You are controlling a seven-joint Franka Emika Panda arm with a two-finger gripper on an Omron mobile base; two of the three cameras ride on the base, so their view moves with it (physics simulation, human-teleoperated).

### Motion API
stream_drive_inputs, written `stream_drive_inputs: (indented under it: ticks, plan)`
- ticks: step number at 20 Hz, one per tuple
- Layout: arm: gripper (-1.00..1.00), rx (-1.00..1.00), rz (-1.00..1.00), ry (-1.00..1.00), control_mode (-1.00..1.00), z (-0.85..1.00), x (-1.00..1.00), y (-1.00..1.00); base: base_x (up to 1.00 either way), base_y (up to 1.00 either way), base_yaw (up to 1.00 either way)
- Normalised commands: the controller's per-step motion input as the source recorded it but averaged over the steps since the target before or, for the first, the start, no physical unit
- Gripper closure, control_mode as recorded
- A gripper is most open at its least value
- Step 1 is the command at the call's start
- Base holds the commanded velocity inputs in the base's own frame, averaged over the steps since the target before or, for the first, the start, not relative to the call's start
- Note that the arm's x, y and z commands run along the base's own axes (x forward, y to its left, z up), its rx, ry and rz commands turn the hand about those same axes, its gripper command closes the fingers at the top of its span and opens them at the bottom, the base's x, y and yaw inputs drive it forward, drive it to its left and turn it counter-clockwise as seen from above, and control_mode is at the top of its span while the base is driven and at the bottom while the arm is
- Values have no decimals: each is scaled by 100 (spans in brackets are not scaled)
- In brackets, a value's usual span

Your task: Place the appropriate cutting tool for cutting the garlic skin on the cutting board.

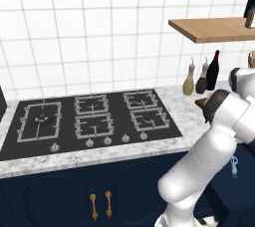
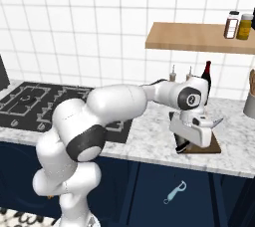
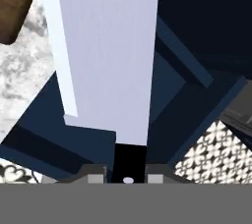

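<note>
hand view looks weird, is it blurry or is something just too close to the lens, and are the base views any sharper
Hand view: the knife blade, held in the shut claw, sits so close that it looms as a flat pale slab without glare. Left base view: soft, evenly lit, stove grates clear. Right base view: similarly soft; the cutting board is shaded under the hand.

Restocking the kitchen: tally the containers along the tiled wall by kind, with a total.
Tall narrow-necked glass bottles on the grey marble counter: 3
Small lidded spice jars on the light wooden shelf: 2
Total: 5
</note>
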Motion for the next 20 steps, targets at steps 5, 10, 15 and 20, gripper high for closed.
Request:
stream_drive_inputs:
  ticks: [5,10,15,20]
  plan:
    - [100,3,0,-9,-100,-14,94,-13,0,0,0]
    - [100,2,0,-9,-100,-29,85,-20,0,0,0]
    - [100,8,0,-5,-100,-13,53,-16,0,0,0]
    - [100,1,0,6,-100,-46,35,0,0,0,0]
